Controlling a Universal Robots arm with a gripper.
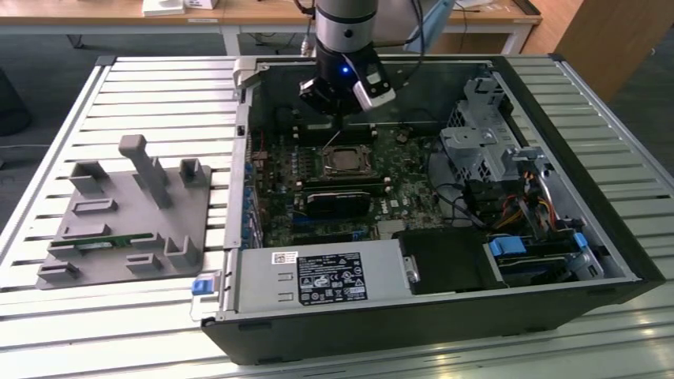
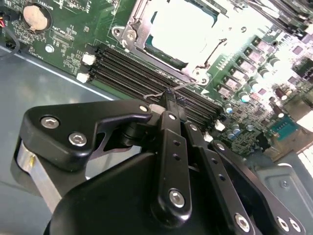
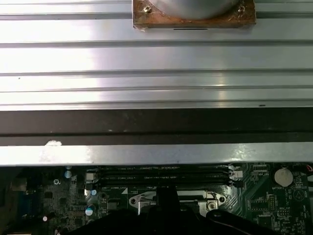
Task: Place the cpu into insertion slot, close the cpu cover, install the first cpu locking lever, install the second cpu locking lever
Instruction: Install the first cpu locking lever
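The cpu [image 1: 345, 163] lies flat in the socket on the green motherboard, its pale metal top [image 2: 183, 24] showing bright. The cpu cover [image 2: 128, 30] is down around it as a silvery frame [image 3: 142, 199]. A thin wire locking lever [image 1: 331, 142] stands raised from the socket's far edge. My gripper [image 1: 337, 125] hangs just above it inside the case. In the second wrist view the black fingers meet at the gripper tip [image 2: 170, 95], pinched on the lever's wire end [image 2: 188, 85]. The gripper's dark body [image 3: 166, 205] hides part of the socket in the first wrist view.
Black memory slots [image 2: 127, 68] run beside the socket. A black module [image 1: 339, 197] sits on its near side, with the power supply [image 1: 321, 280] in front. Drive cages and cables [image 1: 479, 142] crowd the exterior view's right. A grey fixture [image 1: 126, 213] stands on the slatted table.
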